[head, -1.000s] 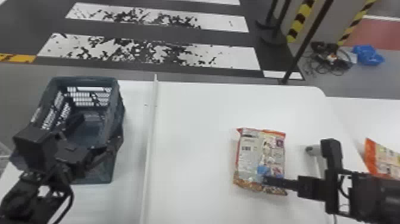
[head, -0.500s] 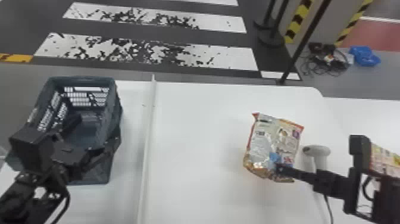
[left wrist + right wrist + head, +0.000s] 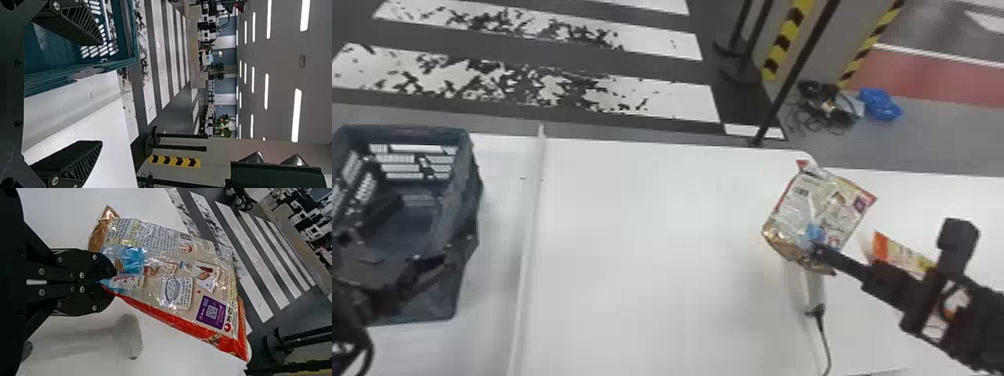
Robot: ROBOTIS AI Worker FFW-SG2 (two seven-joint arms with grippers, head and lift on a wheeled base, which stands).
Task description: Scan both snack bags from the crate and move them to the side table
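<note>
Heading for the side table (image 3: 932, 200), the bag (image 3: 837, 210) is now crossing above the scanner (image 3: 813, 290), near the bench's (image 3: 657, 250) right edge and far right corner. Over the last 1 second it is leaving the scanner's left side and swinging outward with the right arm, while the head view is turning rightward too. That is probably meaning the scan is behind it and the placing is coming next, though no picture is confirming a read.

The right gripper (image 3: 113, 282) is pinching 1 edge of the bag, its fingers closing together on the film; the rest of the bag is hanging free and tilting. The other bag (image 3: 902, 252) is already lying on the side table, partly hiding behind the right arm, so this one is likely finishing the pair.

The left gripper (image 3: 101, 92) is waiting beside the crate (image 3: 402, 129) at the bench's left, its 2 fingers standing wide apart, gripping nothing. Setting down is likely needing a spot beside the other bag; overlapping it is risking a slide.
</note>
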